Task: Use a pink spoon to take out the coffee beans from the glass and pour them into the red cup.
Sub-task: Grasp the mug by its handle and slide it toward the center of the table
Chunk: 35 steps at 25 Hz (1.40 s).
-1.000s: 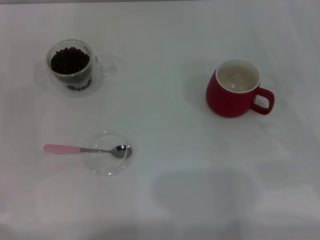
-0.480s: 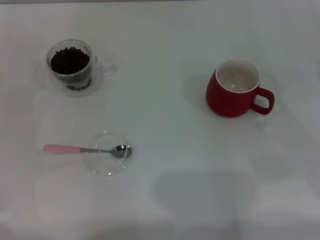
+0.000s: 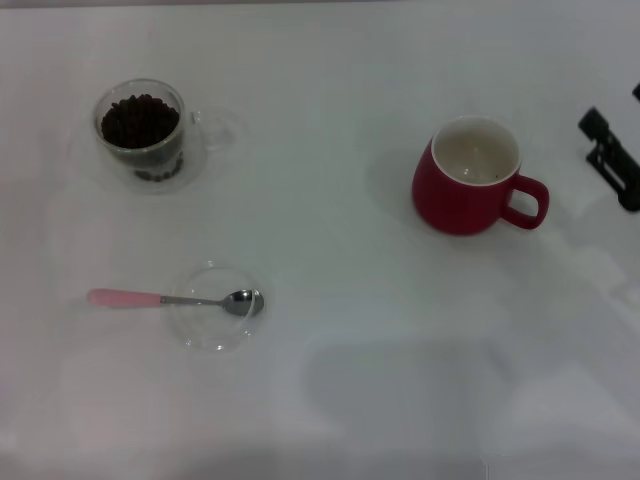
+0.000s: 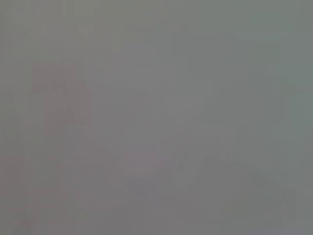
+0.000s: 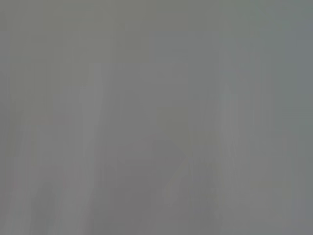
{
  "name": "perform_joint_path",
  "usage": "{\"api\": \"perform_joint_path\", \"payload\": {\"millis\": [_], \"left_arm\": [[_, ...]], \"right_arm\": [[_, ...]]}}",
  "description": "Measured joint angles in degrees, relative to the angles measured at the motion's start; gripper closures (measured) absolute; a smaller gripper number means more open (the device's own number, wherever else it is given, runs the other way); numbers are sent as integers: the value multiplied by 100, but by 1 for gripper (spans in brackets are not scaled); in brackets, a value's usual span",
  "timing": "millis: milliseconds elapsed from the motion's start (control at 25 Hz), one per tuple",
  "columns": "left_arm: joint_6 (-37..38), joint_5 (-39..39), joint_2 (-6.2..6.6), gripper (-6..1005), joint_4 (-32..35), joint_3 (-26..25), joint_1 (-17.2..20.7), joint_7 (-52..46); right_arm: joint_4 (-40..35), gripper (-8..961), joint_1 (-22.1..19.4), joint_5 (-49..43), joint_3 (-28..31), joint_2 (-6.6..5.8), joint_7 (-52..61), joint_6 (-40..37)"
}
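Observation:
The glass [image 3: 143, 135] stands at the back left of the white table, holding a heap of coffee beans [image 3: 139, 120]; its clear handle points right. The pink spoon [image 3: 175, 299] lies at the front left, handle pointing left, its silver bowl resting in a flat clear glass dish [image 3: 214, 306]. The red cup [image 3: 470, 177] stands upright at the right, handle pointing right, its inside creamy white. My right gripper [image 3: 612, 160] shows as a black part at the right edge, right of the red cup and apart from it. My left gripper is out of view.
The white table [image 3: 330, 280] fills the head view. Both wrist views show only plain grey with nothing to make out.
My right gripper has come into the head view at the right edge. The glass, spoon, dish and red cup have not moved.

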Motion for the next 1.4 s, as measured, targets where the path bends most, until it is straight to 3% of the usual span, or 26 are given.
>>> {"api": "perform_joint_path", "payload": {"millis": [360, 880, 1400], "left_arm": [[-22, 10, -7, 108, -151, 13, 36, -21], [-25, 183, -7, 108, -299, 22, 82, 0], [196, 251, -12, 109, -299, 21, 320, -24]], "right_arm": [[69, 246, -452, -8, -634, 19, 21, -104], [-19, 246, -389, -221, -804, 85, 28, 818], [-882, 247, -376, -310, -1120, 91, 252, 1977]]}}
